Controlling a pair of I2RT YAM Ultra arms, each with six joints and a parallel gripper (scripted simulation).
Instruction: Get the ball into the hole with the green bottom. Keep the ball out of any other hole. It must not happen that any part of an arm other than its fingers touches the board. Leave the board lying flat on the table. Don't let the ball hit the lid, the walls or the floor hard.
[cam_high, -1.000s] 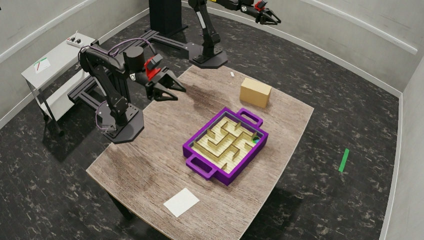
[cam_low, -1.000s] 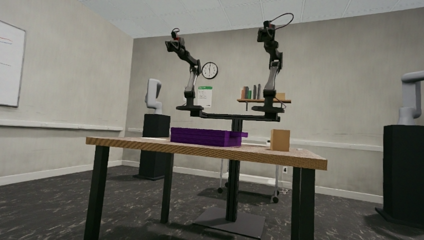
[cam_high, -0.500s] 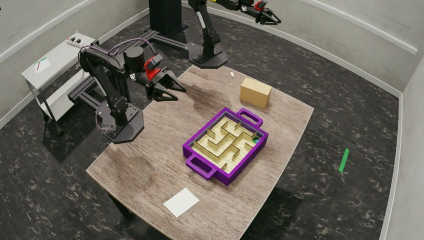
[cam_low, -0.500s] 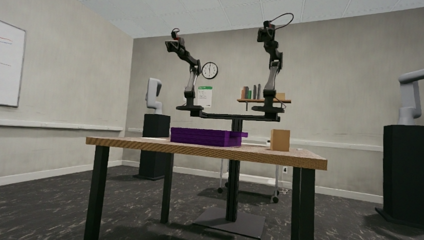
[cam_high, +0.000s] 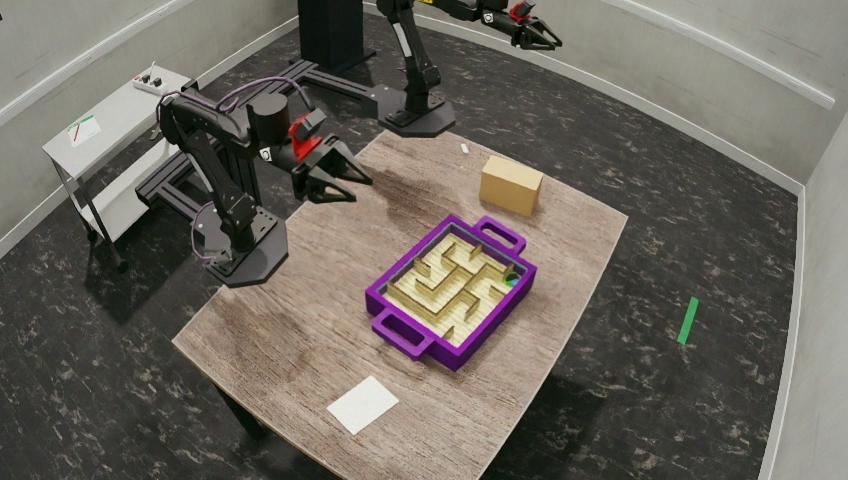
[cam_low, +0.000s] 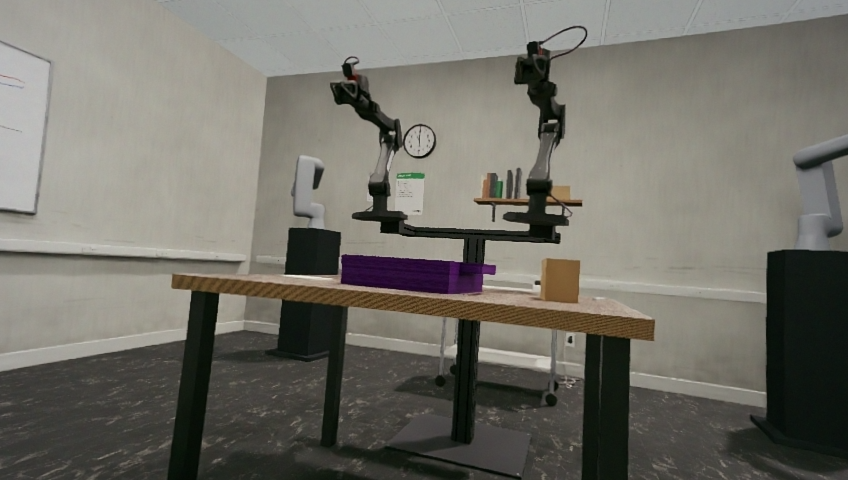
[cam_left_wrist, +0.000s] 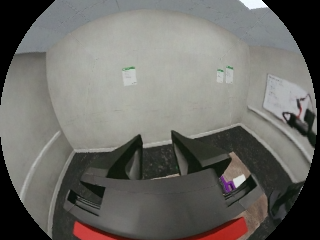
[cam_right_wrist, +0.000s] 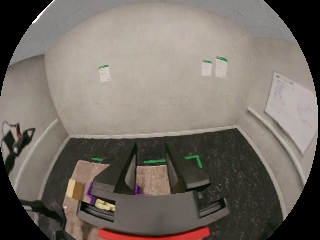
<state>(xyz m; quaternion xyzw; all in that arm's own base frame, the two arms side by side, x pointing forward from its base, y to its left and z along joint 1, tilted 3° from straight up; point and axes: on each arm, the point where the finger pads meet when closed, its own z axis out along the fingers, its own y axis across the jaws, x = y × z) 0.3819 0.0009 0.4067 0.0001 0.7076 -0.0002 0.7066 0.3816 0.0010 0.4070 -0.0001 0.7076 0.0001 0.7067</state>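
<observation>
Board (cam_high: 410, 254) (cam_low: 410, 274) (cam_left_wrist: 223, 180) (cam_right_wrist: 88, 191) is flat on the table (cam_high: 285, 368) (cam_low: 416, 310) (cam_right_wrist: 154, 175), in front of both arms. Long axis runs handle to handle, roughly parallel to the line between the arm bases: one handle (cam_high: 507, 228) (cam_low: 489, 269) points toward the left arm's side, the opposite handle (cam_high: 392, 343) toward the right arm's side. Green-bottomed hole (cam_high: 511, 278) sits in the far corner at the left-side end. Can't pick out the ball. Left gripper (cam_high: 558, 45) (cam_low: 523, 71) (cam_left_wrist: 157, 134) and right gripper (cam_high: 363, 190) (cam_low: 342, 92) (cam_right_wrist: 150, 144) both up, well off the board, fingers partly apart, nothing between them. Tan box (cam_high: 510, 187) (cam_low: 560, 280) (cam_right_wrist: 74, 190) stands near the left-side handle, apart from it; that's the obstacle on that end's approach. White sheet (cam_high: 363, 404) (cam_low: 309, 275) (cam_left_wrist: 239, 180) lies flat off the right-side end, not touching the board. Inside, thin upright walls split up the floor, some right by the green hole. Small white piece (cam_high: 464, 148) lies near the table edge by the left arm's base.

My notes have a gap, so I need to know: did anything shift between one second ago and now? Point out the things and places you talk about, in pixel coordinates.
Nothing visibly changed. Both arms, the purple maze board (cam_high: 455, 361) (cam_low: 395, 274) and the tan block (cam_high: 510, 185) (cam_low: 560, 280) stayed as they were, and neither the left gripper (cam_high: 544, 44) (cam_left_wrist: 156, 136) nor the right gripper (cam_high: 364, 190) (cam_right_wrist: 150, 144) took hold of or let go of anything.
</observation>
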